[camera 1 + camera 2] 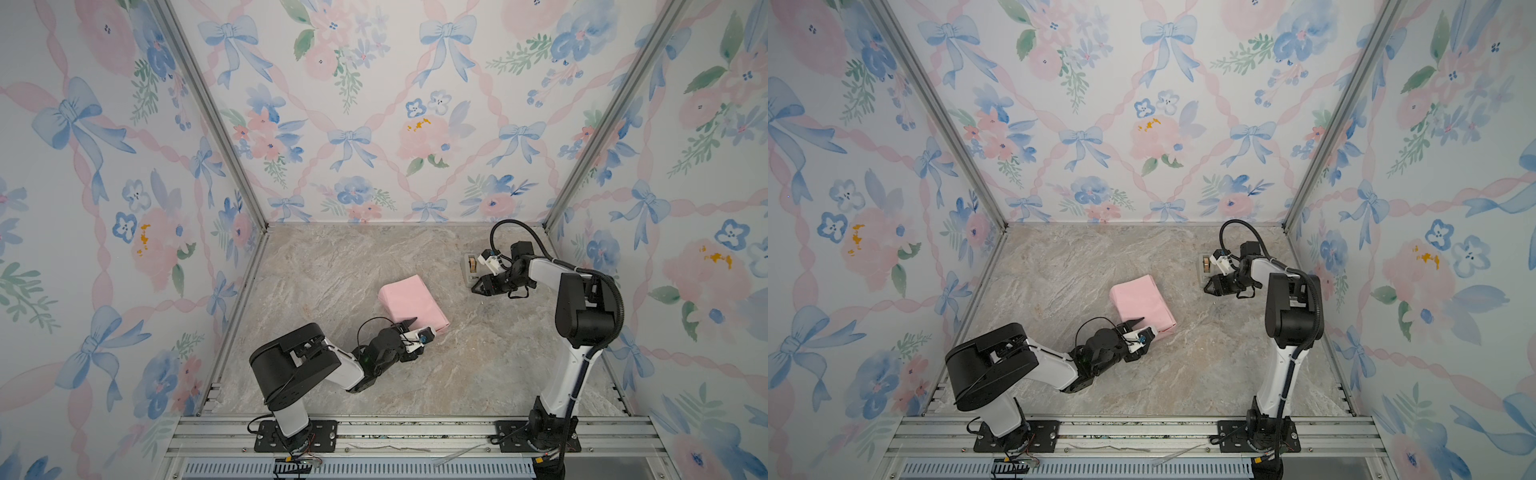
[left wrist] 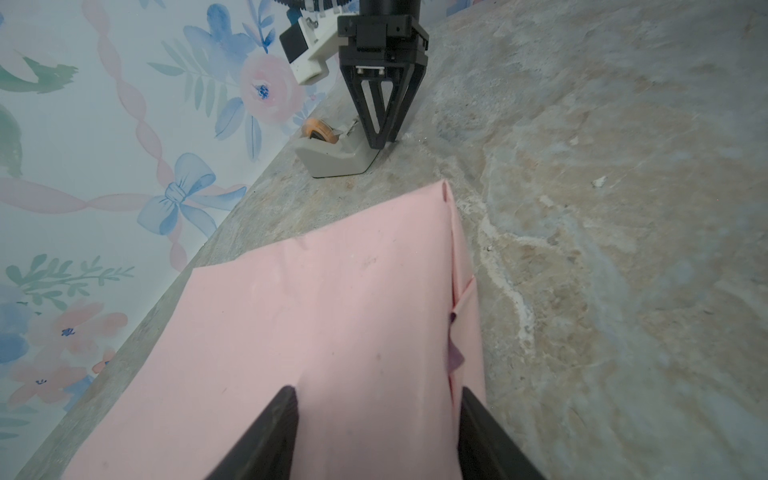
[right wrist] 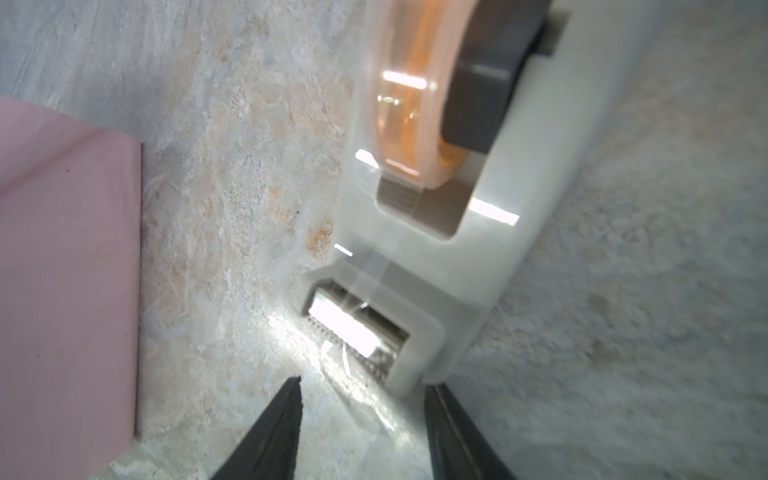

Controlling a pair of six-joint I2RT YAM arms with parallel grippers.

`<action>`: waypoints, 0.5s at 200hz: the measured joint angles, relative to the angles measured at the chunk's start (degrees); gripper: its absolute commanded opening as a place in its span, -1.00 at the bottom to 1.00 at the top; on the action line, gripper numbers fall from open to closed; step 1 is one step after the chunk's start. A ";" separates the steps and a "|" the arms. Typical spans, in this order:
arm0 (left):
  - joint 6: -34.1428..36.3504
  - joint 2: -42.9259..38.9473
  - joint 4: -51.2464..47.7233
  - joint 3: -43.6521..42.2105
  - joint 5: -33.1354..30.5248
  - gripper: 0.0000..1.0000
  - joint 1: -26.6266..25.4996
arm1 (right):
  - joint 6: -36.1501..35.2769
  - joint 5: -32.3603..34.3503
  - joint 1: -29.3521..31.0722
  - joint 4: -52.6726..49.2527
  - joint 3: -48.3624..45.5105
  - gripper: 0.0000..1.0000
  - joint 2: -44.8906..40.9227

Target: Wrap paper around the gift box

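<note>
Pinning the folded paper's [image 1: 411,301] near end with left gripper [image 2: 376,392], jaws parted. Next, probably: closing right gripper's [image 3: 363,384] open jaws on the tape dispenser's [image 3: 436,266] strip, far right.

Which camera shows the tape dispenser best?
The right wrist view: the tape dispenser fills it, roll and cutter plain. The left wrist view shows it smaller, side-on; both top views show it tiny.
</note>
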 measured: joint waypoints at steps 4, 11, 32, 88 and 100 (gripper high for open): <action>0.00 0.00 0.00 0.00 0.00 0.22 0.00 | 0.00 0.07 0.00 -0.17 0.13 0.00 0.04; 0.00 0.00 0.00 0.00 0.00 0.21 0.00 | -0.02 0.09 0.00 -0.33 0.33 -0.02 0.15; 0.02 -0.02 -0.02 0.00 0.00 0.21 0.00 | -0.31 0.02 0.00 -0.66 0.68 -0.12 0.46; 0.24 -0.09 -0.28 0.02 0.00 0.21 0.00 | -0.74 -0.13 0.00 -1.86 0.74 -0.49 0.87; 0.26 -0.09 -0.31 0.04 0.00 0.21 0.00 | -0.81 -0.15 -0.02 -1.92 0.74 -0.54 0.87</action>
